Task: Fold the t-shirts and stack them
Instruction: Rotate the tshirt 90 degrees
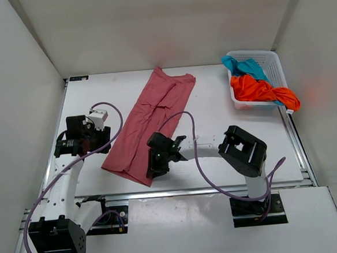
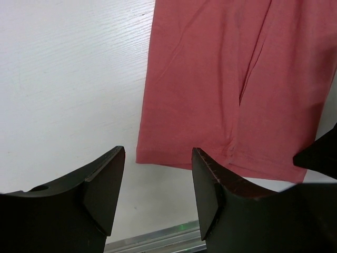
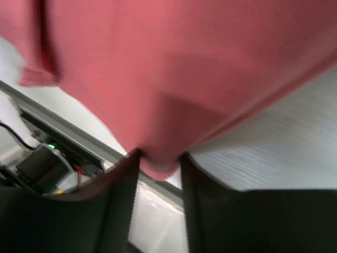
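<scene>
The dusty rose-pink t-shirt [image 1: 150, 119] lies folded lengthwise in a long strip, slanting from the table's back middle to the front left. My right gripper [image 1: 154, 171] is at its near right corner. In the right wrist view the fingers [image 3: 159, 161] pinch a bunched corner of the pink cloth [image 3: 174, 63]. My left gripper [image 1: 106, 144] stands open at the strip's near left corner. Its empty fingers [image 2: 158, 158] hover just short of the hem [image 2: 210, 79]. The orange t-shirt [image 1: 258, 90] and the teal-blue t-shirt [image 1: 244, 66] lie crumpled in the basket.
The white lattice basket [image 1: 274, 67] stands at the back right corner, with the orange cloth spilling over its near rim. A metal rail [image 1: 190, 190] runs along the table's front edge, close under both grippers. Purple cables loop over the arms.
</scene>
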You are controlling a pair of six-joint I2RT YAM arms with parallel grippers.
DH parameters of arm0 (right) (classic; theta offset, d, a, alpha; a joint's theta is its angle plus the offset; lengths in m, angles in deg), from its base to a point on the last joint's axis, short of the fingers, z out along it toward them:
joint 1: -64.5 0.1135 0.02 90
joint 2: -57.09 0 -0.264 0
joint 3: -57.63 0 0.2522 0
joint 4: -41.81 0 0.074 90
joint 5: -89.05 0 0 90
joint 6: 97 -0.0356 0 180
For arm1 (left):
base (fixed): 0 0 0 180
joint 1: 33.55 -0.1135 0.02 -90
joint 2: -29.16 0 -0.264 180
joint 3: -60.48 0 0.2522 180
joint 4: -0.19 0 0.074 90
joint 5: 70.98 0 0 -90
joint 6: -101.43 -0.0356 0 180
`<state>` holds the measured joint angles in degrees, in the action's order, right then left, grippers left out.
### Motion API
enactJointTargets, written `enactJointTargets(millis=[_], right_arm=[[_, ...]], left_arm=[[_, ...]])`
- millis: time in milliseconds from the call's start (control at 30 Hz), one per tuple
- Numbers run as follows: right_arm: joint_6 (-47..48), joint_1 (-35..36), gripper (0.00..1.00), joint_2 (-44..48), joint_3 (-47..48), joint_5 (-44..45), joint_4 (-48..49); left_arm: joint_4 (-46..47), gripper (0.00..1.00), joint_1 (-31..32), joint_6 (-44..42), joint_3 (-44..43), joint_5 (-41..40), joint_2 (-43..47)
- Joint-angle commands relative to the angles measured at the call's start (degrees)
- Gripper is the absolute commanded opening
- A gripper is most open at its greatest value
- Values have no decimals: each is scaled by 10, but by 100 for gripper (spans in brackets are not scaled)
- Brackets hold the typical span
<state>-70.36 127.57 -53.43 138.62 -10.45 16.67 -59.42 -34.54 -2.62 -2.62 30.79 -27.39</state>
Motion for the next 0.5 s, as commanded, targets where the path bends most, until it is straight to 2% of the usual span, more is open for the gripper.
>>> enactJointTargets(millis=[0, 100, 167, 267, 333, 400, 433, 467], right_arm=[[-33, -10, 24, -7, -33, -39, 33], [-42, -24, 2, 17, -69, -42, 40], [-42, -40, 0, 56, -111, -35, 39], [-19, -72, 0, 128, -188, -29, 51], [-5, -95, 0, 179, -237, -25, 50], [11, -128, 0, 240, -300, -29, 44], [22, -141, 3, 261, -319, -35, 42], [31, -145, 7, 288, -344, -43, 41]], left_arm=[[12, 64, 2, -3, -1, -3, 9], [9, 64, -1, -22, 4, -3, 5], [6, 64, 2, -48, 10, -2, 3], [1, 65, 48, -113, 36, -23, -3], [18, 64, 96, -156, 61, -69, -7], [56, 64, 210, -190, 91, -159, 13], [61, 65, 276, -208, 104, -200, 17], [73, 64, 308, -218, 108, -217, 28]])
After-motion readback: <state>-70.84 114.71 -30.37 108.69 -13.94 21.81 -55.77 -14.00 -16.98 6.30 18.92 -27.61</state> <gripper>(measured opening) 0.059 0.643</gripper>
